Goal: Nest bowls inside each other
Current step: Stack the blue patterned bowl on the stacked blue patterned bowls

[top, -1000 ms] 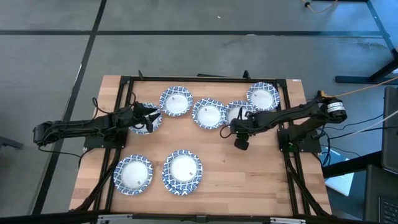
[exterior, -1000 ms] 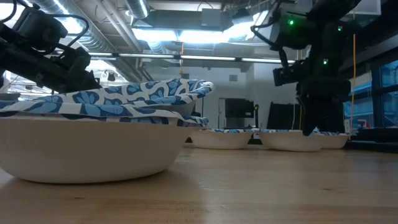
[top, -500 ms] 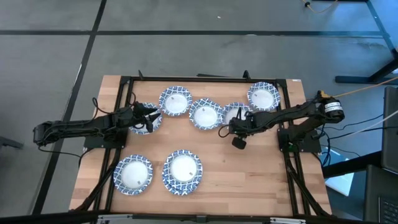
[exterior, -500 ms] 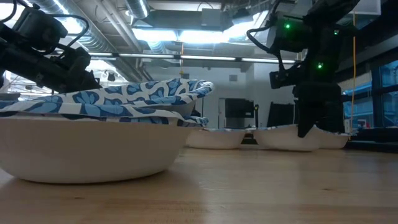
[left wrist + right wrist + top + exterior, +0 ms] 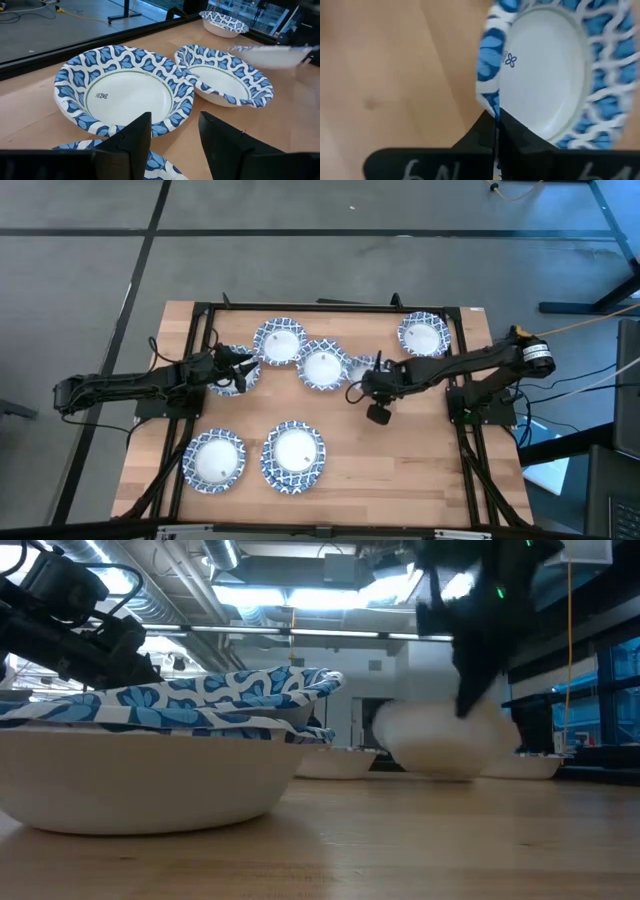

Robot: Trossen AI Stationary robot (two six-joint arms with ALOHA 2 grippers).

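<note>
Several blue-and-white patterned bowls lie on the wooden table. My right gripper (image 5: pixel 360 387) is shut on the rim of one bowl (image 5: pixel 362 366), which shows blurred in the low view (image 5: pixel 440 745), right of the table's middle. Its neighbour bowl (image 5: pixel 321 366) lies just to the left, beside another bowl (image 5: pixel 281 342). My left gripper (image 5: pixel 172 135) stands open above a bowl (image 5: pixel 226 372) at the left, touching nothing. Two bowls (image 5: pixel 215 460) (image 5: pixel 293 453) rest near the front edge, both left of the middle. My right gripper pinches the bowl's patterned rim (image 5: pixel 490 102) between its two fingers, one finger inside the bowl and one outside. It comes slanting from the table's right and far side. In the low view the bowl hangs tilted, raised off the table.
A black metal frame (image 5: pixel 330 308) runs round the table's far edge and sides. Bare wood lies in the middle (image 5: pixel 400 450) and to the front right. The room with ceiling lights shows beyond the table in the low view.
My right gripper has shut on the bowl's rim and gone toward the table's left, raising and tilting the bowl. The neighbouring bowl has slid leftward, toward the far-left bowl.
</note>
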